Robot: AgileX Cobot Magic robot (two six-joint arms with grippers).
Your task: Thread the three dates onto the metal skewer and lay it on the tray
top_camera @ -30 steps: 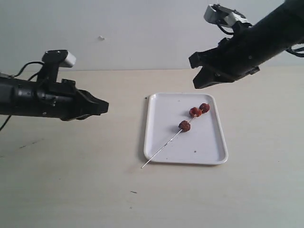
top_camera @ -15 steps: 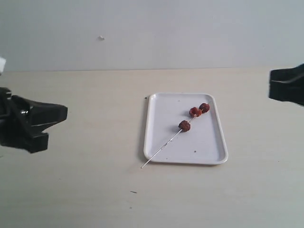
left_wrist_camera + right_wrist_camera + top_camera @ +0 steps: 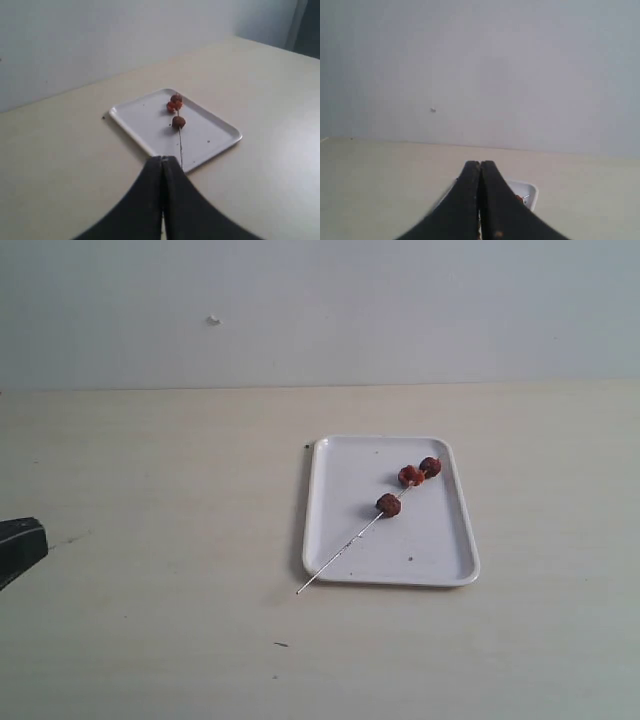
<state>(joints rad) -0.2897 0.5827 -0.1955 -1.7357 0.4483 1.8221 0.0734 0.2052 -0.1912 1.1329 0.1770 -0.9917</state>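
You had soft, even, bright light; the tray threw only a thin shadow along its lower edge. Your right wrist view looked hazy.

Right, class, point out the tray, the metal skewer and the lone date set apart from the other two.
tray (image 3: 345,475): exterior view, bare floor left of the skewer.
metal skewer (image 3: 345,547): exterior view, bare shaft between lone date and free tip.
lone date (image 3: 389,505): exterior view, its middle.

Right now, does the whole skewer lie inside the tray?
No, the bare tip of the metal skewer pokes out past the rim of the tray onto the table.
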